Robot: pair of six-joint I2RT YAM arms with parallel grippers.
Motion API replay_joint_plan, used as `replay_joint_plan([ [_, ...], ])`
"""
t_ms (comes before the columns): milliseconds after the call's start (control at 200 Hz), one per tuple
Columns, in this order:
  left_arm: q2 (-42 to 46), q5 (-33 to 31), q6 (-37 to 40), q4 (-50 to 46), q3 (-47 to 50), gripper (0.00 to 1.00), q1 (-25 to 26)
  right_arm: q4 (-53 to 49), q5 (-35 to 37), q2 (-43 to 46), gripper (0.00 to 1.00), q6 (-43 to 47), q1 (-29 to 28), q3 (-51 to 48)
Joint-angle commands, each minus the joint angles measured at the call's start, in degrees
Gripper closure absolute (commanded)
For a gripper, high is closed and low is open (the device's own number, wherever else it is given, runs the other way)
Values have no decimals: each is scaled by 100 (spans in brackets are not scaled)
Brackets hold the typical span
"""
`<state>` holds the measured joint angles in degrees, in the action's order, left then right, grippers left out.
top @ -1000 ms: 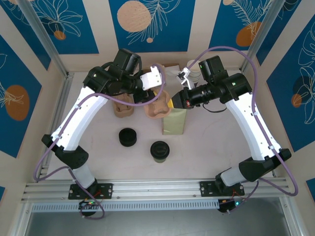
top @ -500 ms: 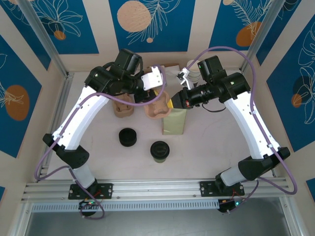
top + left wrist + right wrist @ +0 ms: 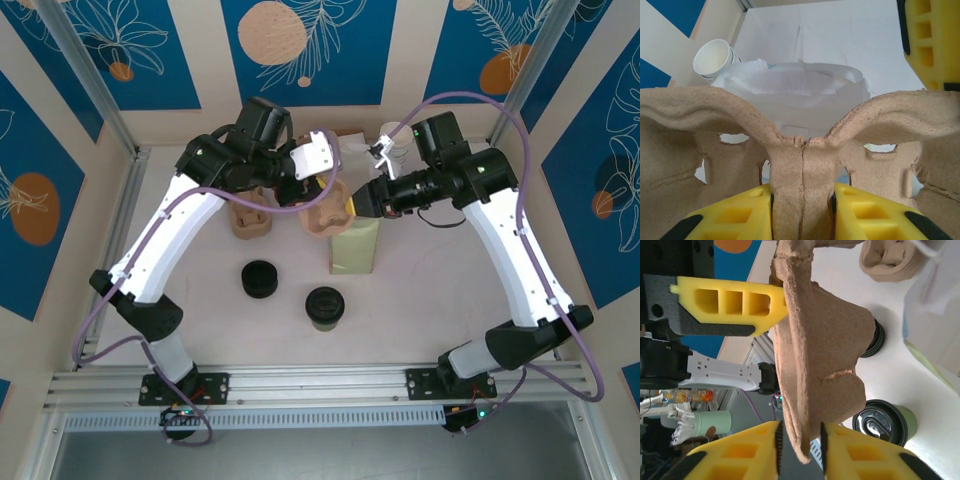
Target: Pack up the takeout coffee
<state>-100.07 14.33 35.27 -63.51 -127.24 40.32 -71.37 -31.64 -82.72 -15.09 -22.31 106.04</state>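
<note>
A robotics lab test cell: a silver aluminium extrusion frame (image 3: 92,85), printed blue leaf-pattern backdrop panels (image 3: 330,50), and two white-and-black robot arms (image 3: 165,235) bolted to a slotted metal rail (image 3: 320,383) at a white counter (image 3: 420,300).

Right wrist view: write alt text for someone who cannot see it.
A brown cardboard cup carrier has its edge loose between the parted yellow fingers of the right gripper, with a left gripper finger against its other end. Beyond it on the white table stands a lidded green coffee cup, with a pale bag at the right.
</note>
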Motion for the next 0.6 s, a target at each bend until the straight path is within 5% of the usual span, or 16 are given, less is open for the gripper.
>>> replay_joint_plan([
  [0, -111, -36, -172, 375, -117, 70, 71, 126, 74, 418, 66, -52, 254, -125],
  [140, -161, -40, -246, 559, -143, 70, 62, 428, 546, 794, 57, -233, 612, -389],
  [380, -248, -135, -373, 900, -178, 69, 51, 800, 2557, 1082, 51, -453, 865, -880],
  [595, -311, -187, -553, 1154, -187, 69, 22, 1504, 2879, 883, 51, -428, 900, -1154],
])
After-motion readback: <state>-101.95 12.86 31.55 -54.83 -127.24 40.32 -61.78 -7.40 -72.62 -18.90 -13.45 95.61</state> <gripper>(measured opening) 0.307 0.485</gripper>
